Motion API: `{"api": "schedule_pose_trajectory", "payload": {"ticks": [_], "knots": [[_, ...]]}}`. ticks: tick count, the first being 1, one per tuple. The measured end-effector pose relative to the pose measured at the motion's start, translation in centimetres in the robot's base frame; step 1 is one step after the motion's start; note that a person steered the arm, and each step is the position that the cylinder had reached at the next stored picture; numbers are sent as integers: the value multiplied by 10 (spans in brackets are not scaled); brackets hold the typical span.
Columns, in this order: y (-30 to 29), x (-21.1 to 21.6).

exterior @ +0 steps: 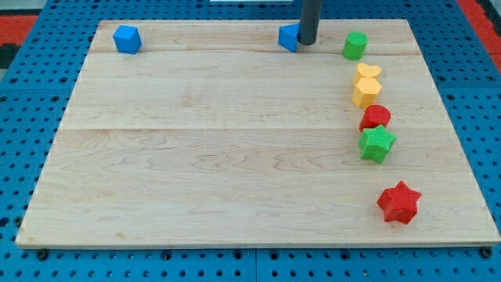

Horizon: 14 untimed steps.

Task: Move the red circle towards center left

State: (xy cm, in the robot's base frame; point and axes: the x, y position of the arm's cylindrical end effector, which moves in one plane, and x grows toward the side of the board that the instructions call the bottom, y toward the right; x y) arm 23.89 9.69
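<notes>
Tip [307, 43]: a bare rod end holding nothing, touching a blue block [289, 37] at the view's top.
Red circle [375, 117]: right side, between yellow block [365, 92] and green star [377, 143].

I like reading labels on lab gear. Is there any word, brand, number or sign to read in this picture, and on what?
None: no readable text on the wooden board, the blocks, my tip or the blue pegboard around it.
</notes>
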Motion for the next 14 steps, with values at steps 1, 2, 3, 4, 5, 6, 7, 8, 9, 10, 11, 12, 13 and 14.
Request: {"api": "schedule_pose_trajectory", "payload": {"ticks": [1,2,3,4,5,6,7,8,9,10,11,12,13,14], "knots": [[4,-6],[-64,-6],[-75,-4],[-69,-4],[-69,-4],[-69,-5],[-73,-5],[-77,-4],[-75,2],[-52,33],[33,48],[84,48],[94,47],[97,46]]}}
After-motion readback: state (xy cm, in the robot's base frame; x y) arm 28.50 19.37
